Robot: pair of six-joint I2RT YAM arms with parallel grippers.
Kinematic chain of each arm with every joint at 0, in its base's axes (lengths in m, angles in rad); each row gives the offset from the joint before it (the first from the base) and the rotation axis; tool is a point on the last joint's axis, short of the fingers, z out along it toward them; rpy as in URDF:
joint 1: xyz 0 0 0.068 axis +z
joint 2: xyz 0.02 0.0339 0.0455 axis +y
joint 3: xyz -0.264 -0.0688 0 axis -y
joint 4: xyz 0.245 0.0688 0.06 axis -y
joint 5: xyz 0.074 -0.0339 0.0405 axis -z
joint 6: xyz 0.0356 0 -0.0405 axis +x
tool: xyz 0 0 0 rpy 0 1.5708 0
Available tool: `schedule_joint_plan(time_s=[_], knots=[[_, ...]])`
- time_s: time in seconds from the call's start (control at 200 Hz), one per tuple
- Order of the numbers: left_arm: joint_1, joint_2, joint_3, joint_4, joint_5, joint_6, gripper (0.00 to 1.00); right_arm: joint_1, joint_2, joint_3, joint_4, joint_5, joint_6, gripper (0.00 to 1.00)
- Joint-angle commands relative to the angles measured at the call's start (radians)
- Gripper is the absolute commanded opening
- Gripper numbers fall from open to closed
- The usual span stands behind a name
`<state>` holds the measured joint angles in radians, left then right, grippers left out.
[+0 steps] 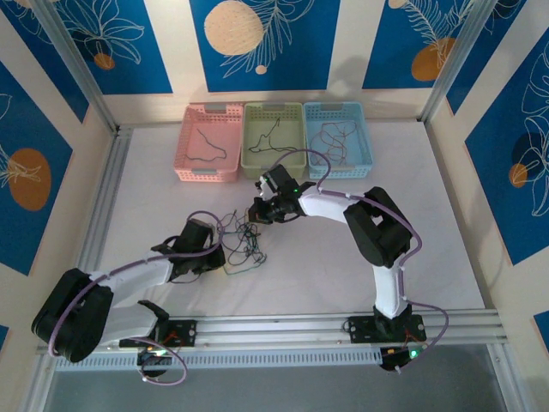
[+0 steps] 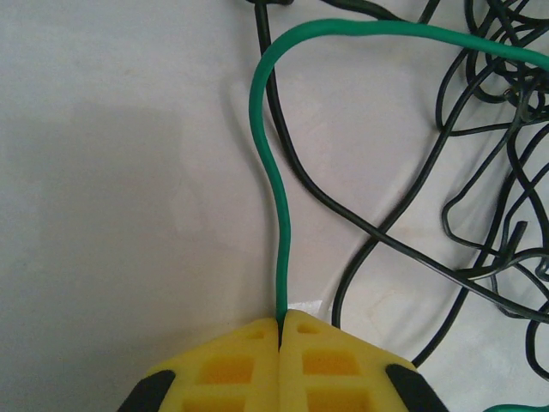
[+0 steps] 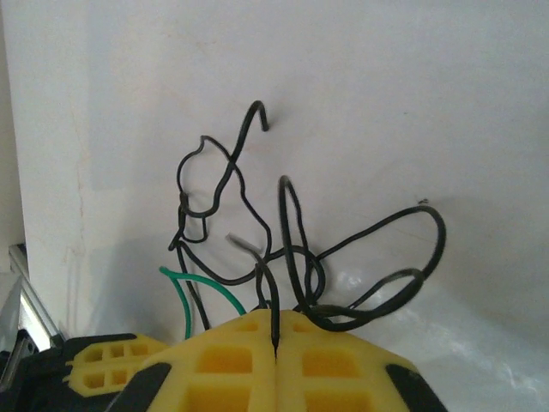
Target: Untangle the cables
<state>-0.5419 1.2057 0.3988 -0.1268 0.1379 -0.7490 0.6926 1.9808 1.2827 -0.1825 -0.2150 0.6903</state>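
As seen from above, tangle of black cables (image 1: 244, 240) near middle of worktop (image 1: 326, 275), between both grippers. Left gripper (image 2: 280, 322): yellow fingers (image 2: 232, 369) pressed together, pinching green cable (image 2: 279, 215) at the tips; cable running straight out, then curving across the black loops. Right gripper (image 3: 274, 339): likewise pressed together, pinching one black strand (image 3: 273, 300) of the tangle, loops standing up beyond the tips. Along far edge of worktop, side by side: pink basket (image 1: 208, 109) holding dark cable (image 1: 208, 146), green basket (image 1: 273, 106) holding thin cable (image 1: 270, 137), blue basket (image 1: 336, 106) holding reddish cable (image 1: 334, 142)
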Motion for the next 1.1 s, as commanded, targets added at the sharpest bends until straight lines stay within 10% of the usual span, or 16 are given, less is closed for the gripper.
schedule_joint_plan(time_s=[0.0, 0.33, 0.655, 1.095], knots=[[-0.027, 0.003, -0.015, 0.073, 0.041, 0.031, 0.0, 0.0, -0.057, 0.003, -0.031, 0.022, -0.062, 0.0], [-0.024, -0.189, 0.018, -0.13, -0.045, 0.05, 0.0, -0.108, -0.318, -0.258, 0.084, -0.128, -0.21, 0.0], [-0.01, -0.485, 0.238, -0.535, -0.266, 0.117, 0.0, -0.436, -0.572, -0.498, 0.088, -0.263, -0.225, 0.0], [0.002, -0.568, 0.815, -0.956, -0.594, 0.332, 0.0, -0.791, -0.627, -0.632, 0.059, -0.105, -0.101, 0.0]])
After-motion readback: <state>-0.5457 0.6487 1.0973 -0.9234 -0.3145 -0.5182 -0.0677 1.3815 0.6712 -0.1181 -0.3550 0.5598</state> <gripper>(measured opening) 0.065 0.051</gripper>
